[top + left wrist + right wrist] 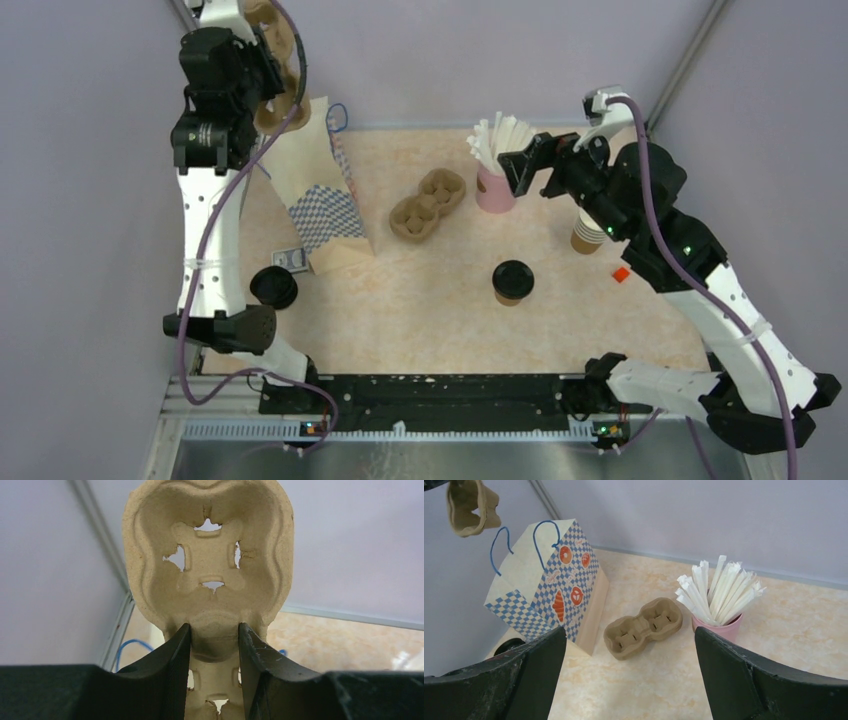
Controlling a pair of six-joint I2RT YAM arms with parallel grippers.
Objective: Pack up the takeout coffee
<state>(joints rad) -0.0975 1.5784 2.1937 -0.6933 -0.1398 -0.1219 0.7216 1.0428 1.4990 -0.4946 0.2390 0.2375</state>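
The left gripper [214, 630] has its two black fingers closed partway on the narrow waist of a pulp cup carrier [210, 555], one finger on each side, so that one cup well stands above the fingertips and the other shows below them between the fingers. The carrier is lifted clear of the counter [420, 330], up over the far left corner, above and just beyond the open mouth of the paper bag [322, 195]. The bag stands upright near the far left corner, printed with blue checks and orange pastries, its blue cord handles up. The right gripper [629, 632] is spread wide with nothing between its fingers, and it hangs in the air over the far right part of the counter, just beside the pink cup [493, 192] packed with white straws [497, 135]. Between the bag and the pink cup a second carrier [428, 203] lies flat on the counter with both wells bare. The takeout coffee [512, 282], brown with its black lid on, stands upright around the middle of the counter, a little toward the right and the near edge, well apart from both grippers and from the bag. A stack of black lids sits at the left edge, just beside the bag's near corner. A stack of lidless cups [586, 236] stands near the right edge, partly hidden by the right arm, with a small red piece [621, 273] near it
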